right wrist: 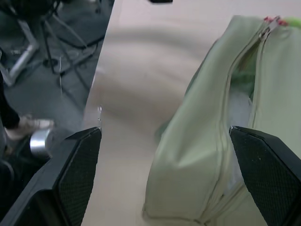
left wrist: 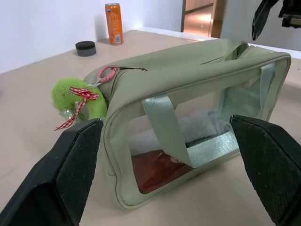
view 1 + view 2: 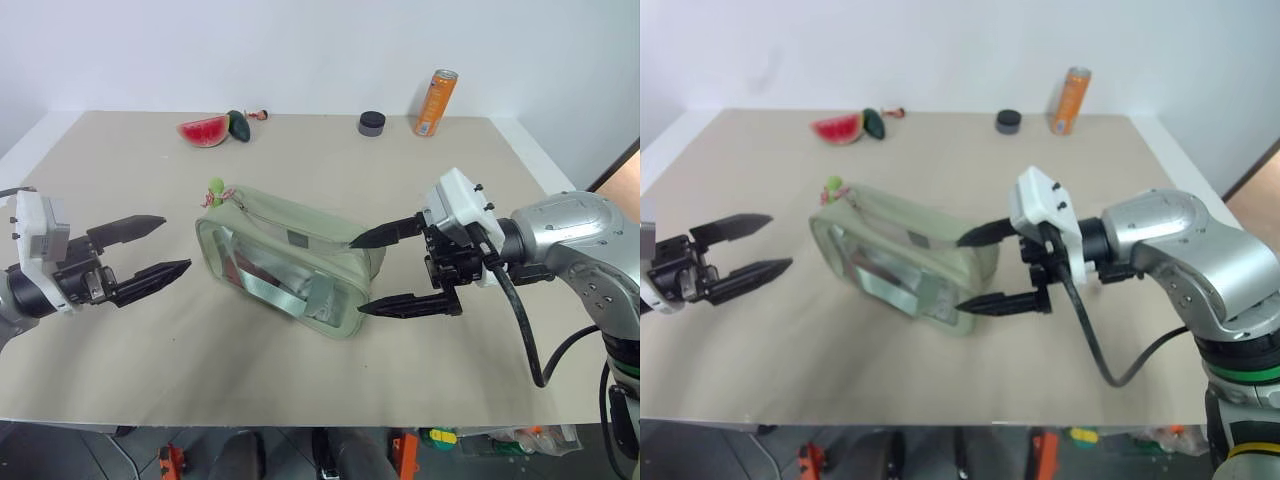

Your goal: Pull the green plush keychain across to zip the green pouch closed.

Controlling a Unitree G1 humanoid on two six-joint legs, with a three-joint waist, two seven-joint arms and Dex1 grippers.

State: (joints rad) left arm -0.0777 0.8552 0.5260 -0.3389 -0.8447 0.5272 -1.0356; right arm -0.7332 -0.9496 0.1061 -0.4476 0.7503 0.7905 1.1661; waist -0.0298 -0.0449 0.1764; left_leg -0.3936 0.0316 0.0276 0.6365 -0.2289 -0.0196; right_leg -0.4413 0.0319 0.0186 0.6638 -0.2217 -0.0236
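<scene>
The green pouch [image 3: 290, 262] lies in the middle of the table, its clear side panel and webbing strap facing me. The green plush keychain [image 3: 216, 190] sits at the pouch's far left end, hooked by a pink ring to the zipper pull [image 2: 107, 74]. The zipper [image 1: 241, 61] along the top gapes open. My left gripper [image 3: 175, 243] is open, level and pointing at the pouch's left end, a short way off it. My right gripper [image 3: 356, 277] is open at the pouch's right end, one finger over the top and one in front of the near side.
At the table's back edge lie a watermelon slice toy [image 3: 204, 131] and a dark green avocado toy [image 3: 239, 125]. A black round lid [image 3: 372, 123] and an orange can [image 3: 436, 102] stand at the back right.
</scene>
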